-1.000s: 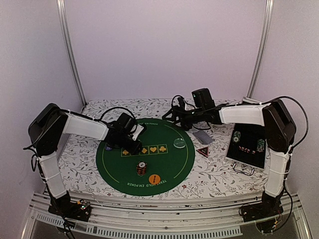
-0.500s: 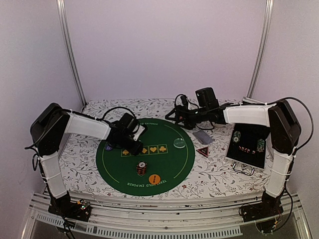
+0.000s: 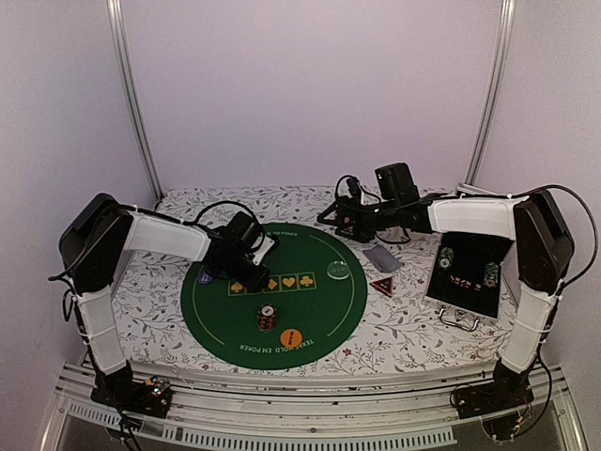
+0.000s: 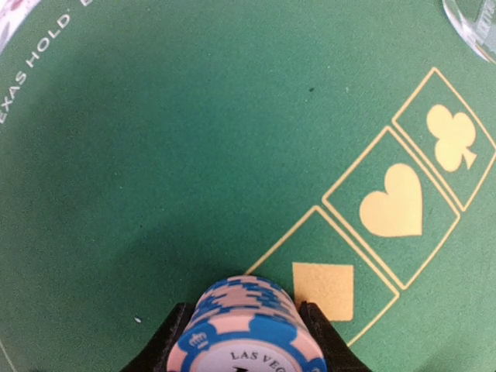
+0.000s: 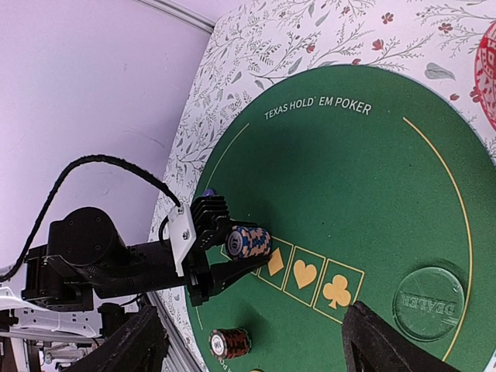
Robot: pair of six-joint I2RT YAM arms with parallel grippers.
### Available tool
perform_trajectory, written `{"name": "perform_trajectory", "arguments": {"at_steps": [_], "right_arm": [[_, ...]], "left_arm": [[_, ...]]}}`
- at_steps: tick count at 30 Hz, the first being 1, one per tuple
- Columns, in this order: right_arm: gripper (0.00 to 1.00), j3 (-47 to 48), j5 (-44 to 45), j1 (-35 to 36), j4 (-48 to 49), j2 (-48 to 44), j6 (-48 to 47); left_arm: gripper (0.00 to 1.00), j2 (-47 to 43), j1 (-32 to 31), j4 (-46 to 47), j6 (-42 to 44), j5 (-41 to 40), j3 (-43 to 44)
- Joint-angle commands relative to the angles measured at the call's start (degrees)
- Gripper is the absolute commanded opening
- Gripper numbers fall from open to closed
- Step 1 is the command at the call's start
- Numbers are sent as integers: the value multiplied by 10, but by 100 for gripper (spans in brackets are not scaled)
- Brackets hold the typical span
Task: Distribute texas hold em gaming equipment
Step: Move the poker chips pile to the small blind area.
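Note:
My left gripper is shut on a blue-and-pink striped chip stack, a black finger pressing on each side. It is over the left end of the green poker mat, beside the yellow diamond square. In the right wrist view the same stack stands upright in that gripper. A red-and-black chip stack, an orange button and a clear dealer button lie on the mat. My right gripper hovers open at the mat's far edge, holding nothing.
Grey-backed cards and a black-and-red triangular marker lie on the floral cloth right of the mat. A black case with more chips sits at the right. A blue button lies by the mat's left edge.
The right arm has drifted a little to the right along the mat's far edge. The left gripper stays in place around the blue-and-pink stack.

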Motion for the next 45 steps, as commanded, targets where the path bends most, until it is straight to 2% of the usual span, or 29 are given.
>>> {"name": "perform_trajectory", "arguments": {"at_steps": [1,14,33,45], "right_arm": [[81,-6,8,-6,1,-27,-11],[81,-31,6,-24,-1,-62,-21],[81,-64,8,-55,-25,-116,-52],[82,-81,6,-62,-25,-129,-55]], "left_arm": [[19,33,0,-84,-2,3,-27],[17,-21,59,-88,-15,-47,-58],[16,-18,163,-57,-13,-103,-63],[15,-20,196,-41,-9,-101,-56]]}}
